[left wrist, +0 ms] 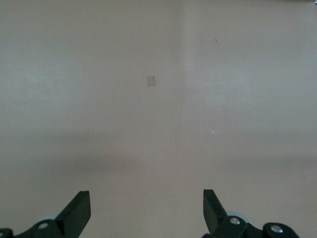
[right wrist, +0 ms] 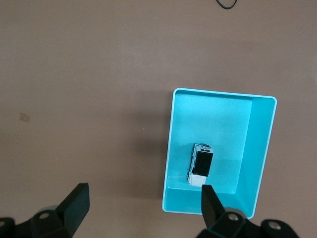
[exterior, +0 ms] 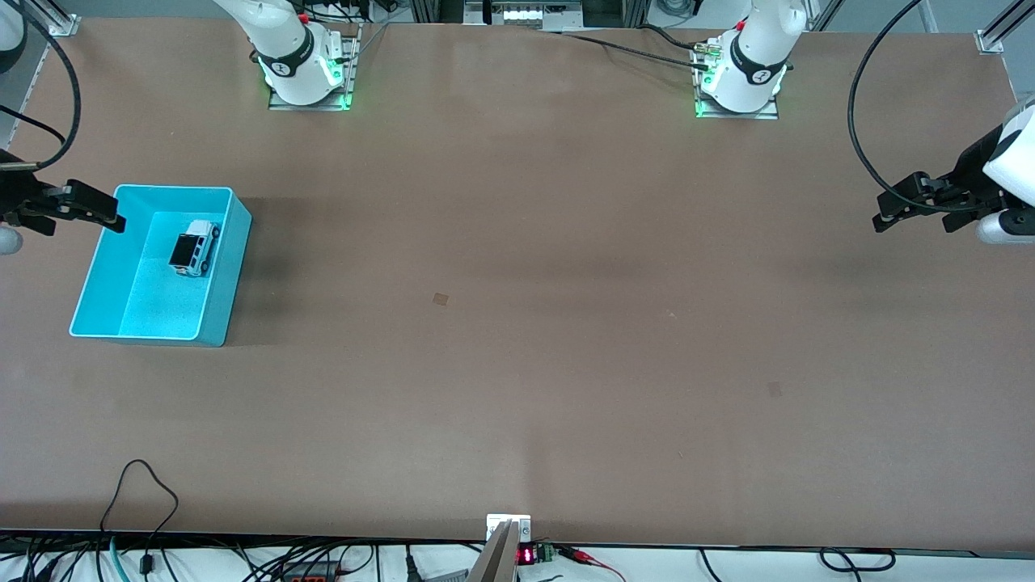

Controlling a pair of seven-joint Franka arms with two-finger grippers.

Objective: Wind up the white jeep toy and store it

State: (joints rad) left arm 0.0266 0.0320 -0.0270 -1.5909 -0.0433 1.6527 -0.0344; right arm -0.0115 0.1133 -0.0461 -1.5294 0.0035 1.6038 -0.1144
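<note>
The white jeep toy, boxy with a black roof, lies inside the teal bin at the right arm's end of the table, in the part of the bin farther from the front camera. My right gripper hangs open and empty in the air by the bin's outer corner; one fingertip shows over the bin's rim. My left gripper waits open and empty above bare table at the left arm's end.
Small darker patches mark the brown tabletop. A black cable loop lies on the table near the front edge, and more cables and a small display sit just off that edge. Both arm bases stand along the farthest edge.
</note>
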